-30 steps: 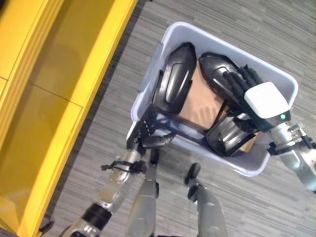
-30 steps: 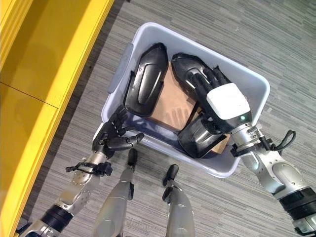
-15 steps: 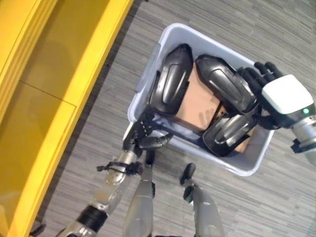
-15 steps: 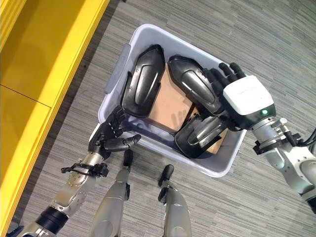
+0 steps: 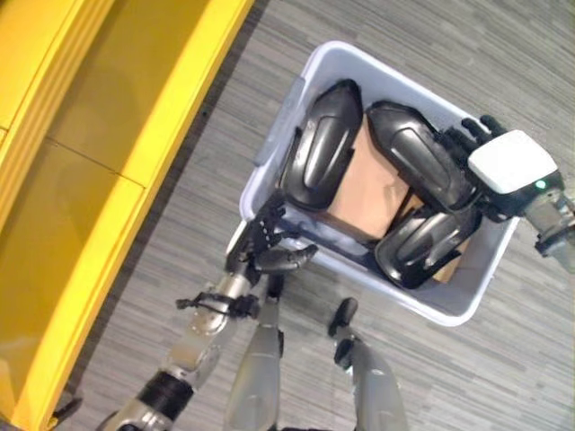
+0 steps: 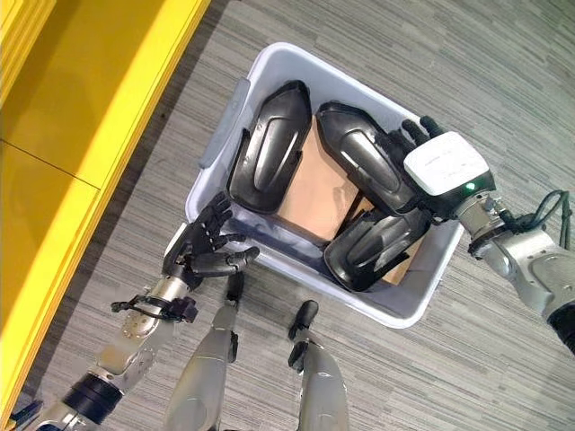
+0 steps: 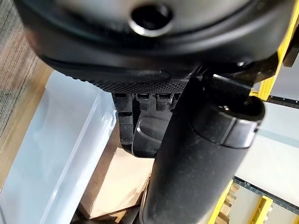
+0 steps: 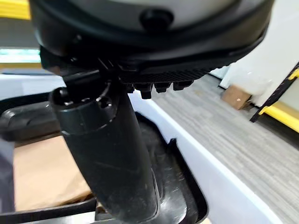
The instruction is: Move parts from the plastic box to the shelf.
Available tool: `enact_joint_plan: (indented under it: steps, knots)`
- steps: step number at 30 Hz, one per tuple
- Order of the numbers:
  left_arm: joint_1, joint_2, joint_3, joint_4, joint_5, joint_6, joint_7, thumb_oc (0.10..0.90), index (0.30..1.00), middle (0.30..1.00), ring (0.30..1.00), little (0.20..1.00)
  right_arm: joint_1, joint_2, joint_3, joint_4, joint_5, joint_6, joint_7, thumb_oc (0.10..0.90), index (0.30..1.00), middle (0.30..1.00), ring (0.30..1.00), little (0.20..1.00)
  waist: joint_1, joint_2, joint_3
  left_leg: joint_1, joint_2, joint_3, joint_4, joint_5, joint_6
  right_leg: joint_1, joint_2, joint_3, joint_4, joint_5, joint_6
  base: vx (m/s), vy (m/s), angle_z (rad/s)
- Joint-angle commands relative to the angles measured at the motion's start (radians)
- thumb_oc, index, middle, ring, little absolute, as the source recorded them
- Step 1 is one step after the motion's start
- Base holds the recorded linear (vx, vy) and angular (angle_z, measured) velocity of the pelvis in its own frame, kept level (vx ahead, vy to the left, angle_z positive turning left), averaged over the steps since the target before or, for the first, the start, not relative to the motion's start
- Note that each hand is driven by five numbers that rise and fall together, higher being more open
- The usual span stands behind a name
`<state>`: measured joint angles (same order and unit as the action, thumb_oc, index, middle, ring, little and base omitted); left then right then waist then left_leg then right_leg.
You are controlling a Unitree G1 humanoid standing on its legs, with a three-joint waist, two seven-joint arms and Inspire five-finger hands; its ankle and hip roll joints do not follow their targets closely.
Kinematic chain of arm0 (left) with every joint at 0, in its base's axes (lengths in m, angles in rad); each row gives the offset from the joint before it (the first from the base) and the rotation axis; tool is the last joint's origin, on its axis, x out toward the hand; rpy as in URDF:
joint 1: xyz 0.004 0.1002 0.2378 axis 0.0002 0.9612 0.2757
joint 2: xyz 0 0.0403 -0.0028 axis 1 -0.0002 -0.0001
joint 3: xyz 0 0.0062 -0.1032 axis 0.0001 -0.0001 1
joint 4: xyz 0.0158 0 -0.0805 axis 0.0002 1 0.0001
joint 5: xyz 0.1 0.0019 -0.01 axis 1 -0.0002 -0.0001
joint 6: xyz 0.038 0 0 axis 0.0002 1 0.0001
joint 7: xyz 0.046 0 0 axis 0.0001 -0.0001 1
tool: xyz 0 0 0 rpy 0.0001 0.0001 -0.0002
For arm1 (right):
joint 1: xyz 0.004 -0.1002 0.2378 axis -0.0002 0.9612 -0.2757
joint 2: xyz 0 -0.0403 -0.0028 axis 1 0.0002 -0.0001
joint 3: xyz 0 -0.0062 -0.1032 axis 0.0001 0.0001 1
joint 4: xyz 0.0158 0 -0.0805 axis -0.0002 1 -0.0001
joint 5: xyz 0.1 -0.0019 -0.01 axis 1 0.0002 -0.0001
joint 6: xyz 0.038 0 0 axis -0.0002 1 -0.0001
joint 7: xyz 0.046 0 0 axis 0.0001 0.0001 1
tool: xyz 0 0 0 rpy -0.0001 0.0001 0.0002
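Note:
A pale plastic box (image 5: 449,310) stands on the floor with three black moulded parts in it: one on the left (image 5: 322,148), one in the middle (image 5: 418,157) and one at the near right (image 5: 422,247), all lying on brown cardboard (image 5: 364,193). My right hand (image 6: 445,166), with a white cover on its back, hangs over the box's right side, its fingers straight over the right end of the middle part. Its thumb (image 8: 112,154) points down at a black part (image 8: 173,186). My left hand (image 5: 265,251) is open at the box's near left corner, its fingers reaching over the rim (image 7: 56,154).
A yellow shelf (image 5: 108,135) runs along the left side, its boards bare. Grey striped flooring (image 5: 503,54) surrounds the box, with room beyond it and to its right.
My right hand has moved from above the box's middle to its right side. The left hand has stayed by the near left corner. The parts lie as before.

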<state>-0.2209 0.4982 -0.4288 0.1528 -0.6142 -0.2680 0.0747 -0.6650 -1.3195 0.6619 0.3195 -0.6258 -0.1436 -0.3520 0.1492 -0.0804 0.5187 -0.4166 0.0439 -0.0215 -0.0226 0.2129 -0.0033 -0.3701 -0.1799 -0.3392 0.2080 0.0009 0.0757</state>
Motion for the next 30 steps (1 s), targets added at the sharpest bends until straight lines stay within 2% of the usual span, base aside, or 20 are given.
enact_joint_plan:
  steps: [1,9,16,30]
  knots:
    - [0.036,0.022,-0.021,-0.001,0.028,-0.028,-0.002,0.9,1.0,1.0,1.0,1.0,-0.151,-0.047,0.041,0.018,-0.002,0.03,-0.02,0.9,1.0,1.0,1.0,1.0,0.016,-0.028,-0.043,0.046,0.072,0.018,0.012,-0.062,-0.067,0.042,-0.062,0.013,-0.027,0.069,0.068,0.0,0.0,0.0]
    - [0.021,0.033,-0.026,-0.008,0.018,-0.035,0.005,0.9,1.0,1.0,1.0,1.0,-0.248,-0.002,0.18,0.1,-0.025,0.036,0.003,0.9,1.0,1.0,1.0,1.0,0.028,-0.007,-0.019,0.01,0.071,0.007,0.041,-0.065,-0.065,0.009,-0.065,0.015,0.005,0.054,0.059,0.01,-0.017,0.06]
    - [0.011,0.037,-0.036,-0.01,0.015,-0.039,0.007,0.9,1.0,1.0,1.0,1.0,-0.286,0.009,0.23,0.184,-0.047,0.056,-0.002,0.9,1.0,1.0,1.0,1.0,0.025,0.008,0.001,-0.02,0.072,0.005,0.059,-0.065,-0.065,-0.026,-0.067,0.018,0.029,0.049,0.054,0.0,-0.004,-0.01]
    - [0.03,0.044,-0.03,-0.019,0.018,-0.037,0.0,0.9,1.0,1.0,1.0,1.0,-0.168,-0.07,0.084,0.149,-0.034,0.056,-0.036,0.9,1.0,1.0,1.0,1.0,0.002,-0.01,-0.001,-0.017,0.078,0.008,0.063,-0.072,-0.063,-0.039,-0.064,0.028,0.042,0.044,0.055,0.0,0.0,0.0]
